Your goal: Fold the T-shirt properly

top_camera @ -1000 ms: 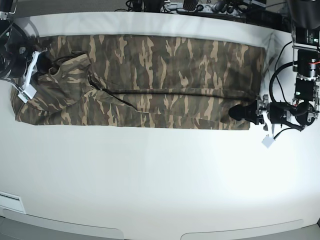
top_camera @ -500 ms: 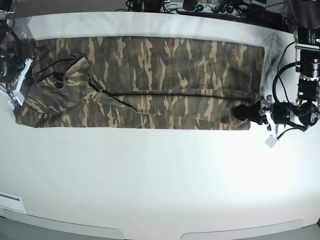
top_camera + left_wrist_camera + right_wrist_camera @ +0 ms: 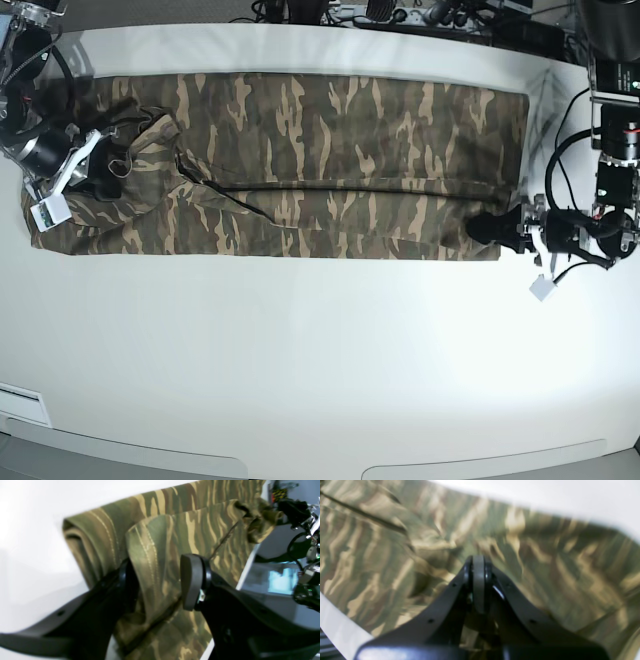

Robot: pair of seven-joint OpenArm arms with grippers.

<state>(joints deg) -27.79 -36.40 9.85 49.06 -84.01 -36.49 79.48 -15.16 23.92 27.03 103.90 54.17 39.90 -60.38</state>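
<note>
A top-down view of a white table, read from left to right; a camouflage T-shirt lies across its far half as a long band, already folded lengthwise, with one fold line running along its middle.

At the left end, the right gripper rests over the bunched cloth near the sleeve and collar; its wrist view shows the jaws pressed fully together, with nothing clearly pinched between the tips. Half a second before, this gripper sat out past the shirt's left edge, so it has swung back in over the cloth; a second before, it was over the cloth there too.

At the right end, the left gripper has its jaws apart, straddling a raised double-stitched hem fold at the near right corner; the pads do not squeeze it; this arm has barely moved.

The shirt looks light, soft and limp; it will likely sag, wrinkle and drag on the table rather than keep any shape; the firmest places to hold are probably the stitched hem corners and the shoulder seams, both layers pinched together.
</note>
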